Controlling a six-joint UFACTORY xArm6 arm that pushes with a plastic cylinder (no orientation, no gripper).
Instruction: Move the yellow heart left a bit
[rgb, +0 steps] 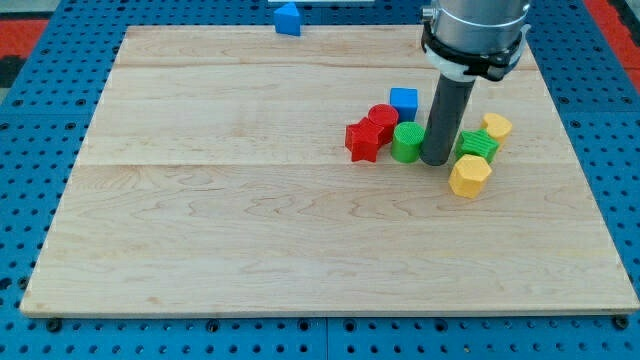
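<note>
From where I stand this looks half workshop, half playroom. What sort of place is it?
Most likely a robotics lab test bench. A wooden board lies on a blue pegboard base, small plastic blocks such as the yellow heart are scattered on it, and my tip pushes them around.

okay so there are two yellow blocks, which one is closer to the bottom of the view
The yellow block right of my tip; the other yellow block lies higher, beyond the green one.

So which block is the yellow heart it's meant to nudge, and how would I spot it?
Start at the wooden board and find the cluster of blocks on the view's right, around my tip. I judge the yellow heart to be the higher yellow block there, right of my tip and beyond the green block. The other yellow block sits lower and looks bigger.
</note>
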